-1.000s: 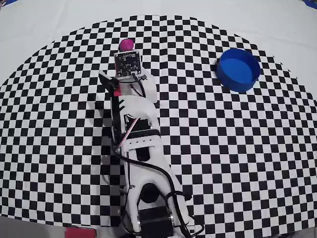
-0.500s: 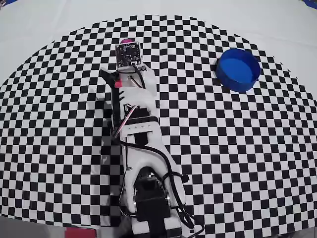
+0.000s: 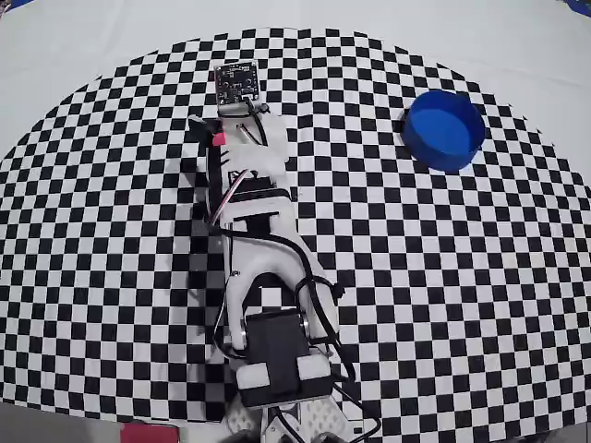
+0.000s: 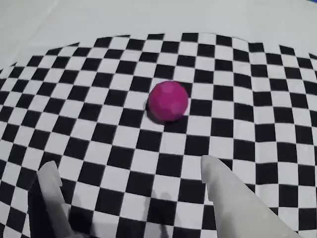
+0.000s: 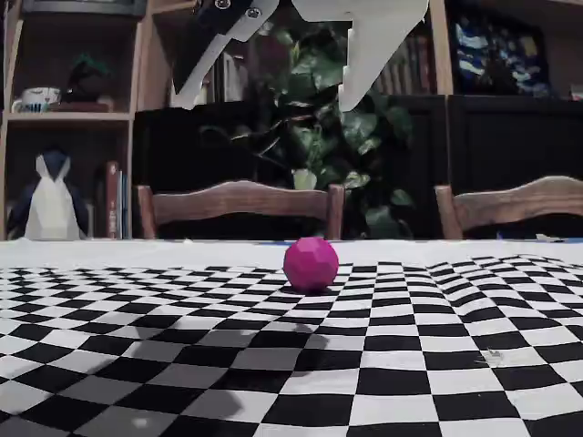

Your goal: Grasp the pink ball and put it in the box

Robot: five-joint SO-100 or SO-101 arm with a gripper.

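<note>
the pink ball (image 4: 168,100) lies alone on the checkered cloth (image 4: 99,134), near the far edge of the pattern. in the wrist view it sits a little above the middle of the picture, beyond the two fingertips and between their lines, touching neither. in the fixed view the ball (image 5: 311,264) rests on the cloth with its shadow under it, and the gripper (image 5: 269,96) hangs high above it in the air. in the overhead view the ball is hidden under the arm's head.

the jaws are spread wide, with nothing between them; the gap is clearly wider than the ball. in the wrist view one white finger (image 4: 233,198) rises from the lower right and the other (image 4: 52,191) from the lower left.

the arm (image 3: 263,240) is stretched long over the cloth in the overhead view, from its base at the near edge to the small circuit board (image 3: 236,83) at its far end.

the box (image 3: 445,129) stands far to the right in the overhead view, well apart from the arm, and it looks empty.

there is one ball, one box, one arm. behind the table, in the fixed view, two chair backs (image 5: 239,202), a plant (image 5: 319,146) and a penguin figure (image 5: 51,198) on a shelf are seen.
</note>
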